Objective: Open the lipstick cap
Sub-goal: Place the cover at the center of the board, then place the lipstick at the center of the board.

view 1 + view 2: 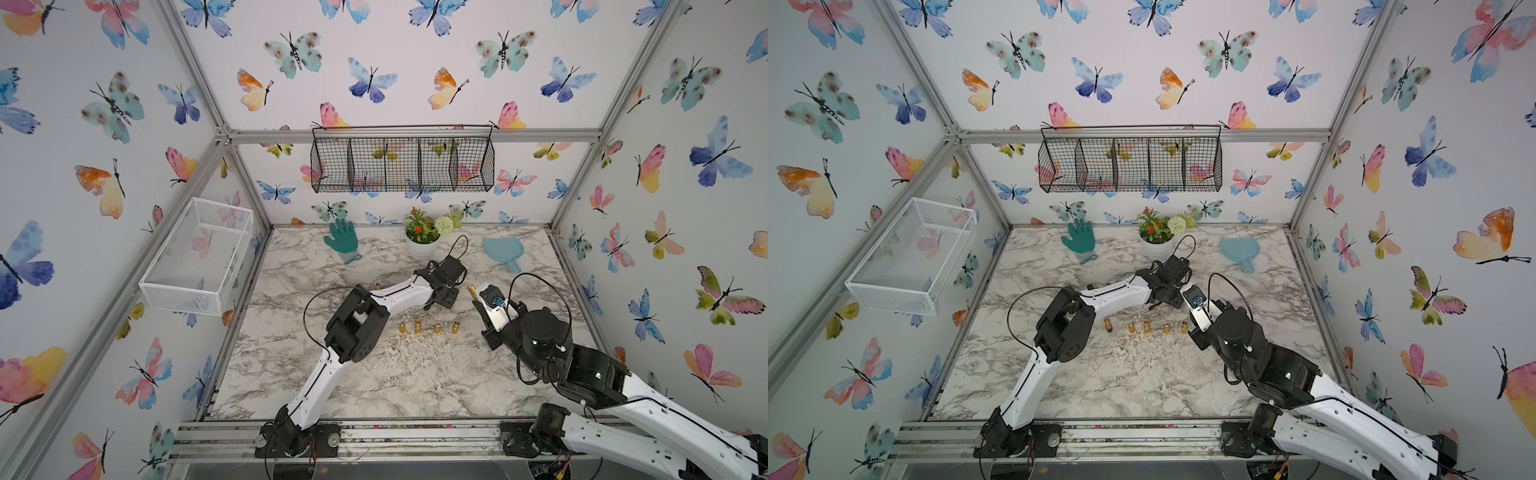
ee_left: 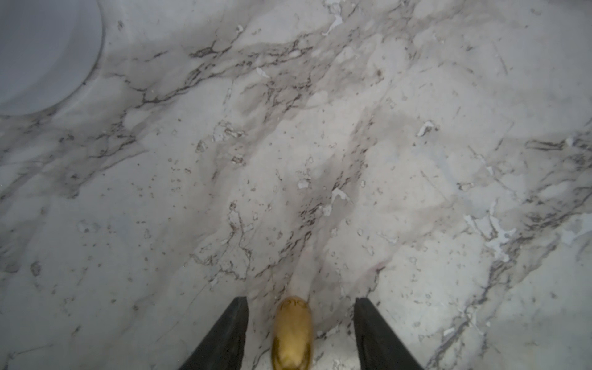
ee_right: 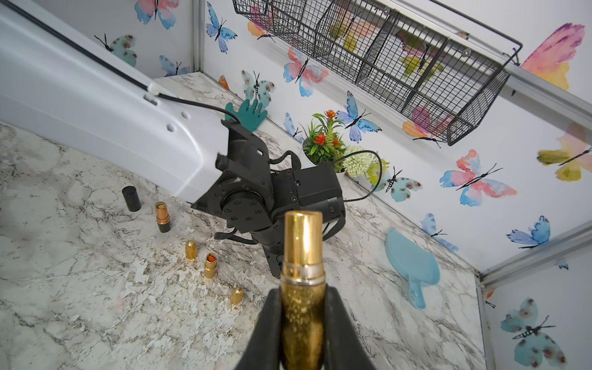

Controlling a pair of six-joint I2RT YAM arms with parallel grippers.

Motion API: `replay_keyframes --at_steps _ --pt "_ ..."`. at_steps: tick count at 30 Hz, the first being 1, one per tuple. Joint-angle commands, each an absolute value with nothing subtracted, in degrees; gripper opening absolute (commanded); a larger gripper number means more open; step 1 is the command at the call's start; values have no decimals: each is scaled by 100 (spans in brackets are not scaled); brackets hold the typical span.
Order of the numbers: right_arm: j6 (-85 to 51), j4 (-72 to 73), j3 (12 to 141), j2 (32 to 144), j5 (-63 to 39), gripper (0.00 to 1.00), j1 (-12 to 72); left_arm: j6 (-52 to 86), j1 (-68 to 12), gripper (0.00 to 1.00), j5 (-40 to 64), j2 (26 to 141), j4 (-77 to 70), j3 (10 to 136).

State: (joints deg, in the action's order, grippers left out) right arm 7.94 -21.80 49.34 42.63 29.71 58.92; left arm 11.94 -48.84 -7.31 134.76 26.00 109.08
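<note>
there, cap inside parted left hand

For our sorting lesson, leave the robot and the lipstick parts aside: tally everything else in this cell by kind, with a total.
Wire baskets: 2, the black basket and the white basket
Teal glove: 1
Potted plant: 1
Blue paddle: 1
Total: 5

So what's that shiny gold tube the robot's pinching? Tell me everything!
The gold metal lipstick tube has a glittery base, a thin silver ring and a smooth, mirror-shiny upper barrel. No cap is on it. The right gripper pinches its glittery part between black jaws, holding it above the marble table.
</note>
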Motion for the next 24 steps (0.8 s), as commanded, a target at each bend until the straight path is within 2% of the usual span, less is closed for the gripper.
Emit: replay_keyframes --at_steps 1,5,8,16,22,24 --pt "712 -2241 5150 4210 3059 2 5889 1187 -4913 62 -581 12795 2664 11131" --pt "703 -2226 5229 4266 2984 2 5889 1230 -4799 65 -326 12247 2926 11374" --pt "785 -2074 5246 4386 2893 2 5889 1520 -4462 67 457 11757 3189 11419" --pt "957 -1166 5150 5111 2326 2 5889 2175 -3117 71 3362 9809 2920 9907" --pt "1045 -479 5225 5932 1818 2 5889 2198 -2598 71 4410 8642 2764 8719" --pt "1059 -285 5238 6186 1724 2 5889 2119 -2566 72 4460 8343 2819 8447"
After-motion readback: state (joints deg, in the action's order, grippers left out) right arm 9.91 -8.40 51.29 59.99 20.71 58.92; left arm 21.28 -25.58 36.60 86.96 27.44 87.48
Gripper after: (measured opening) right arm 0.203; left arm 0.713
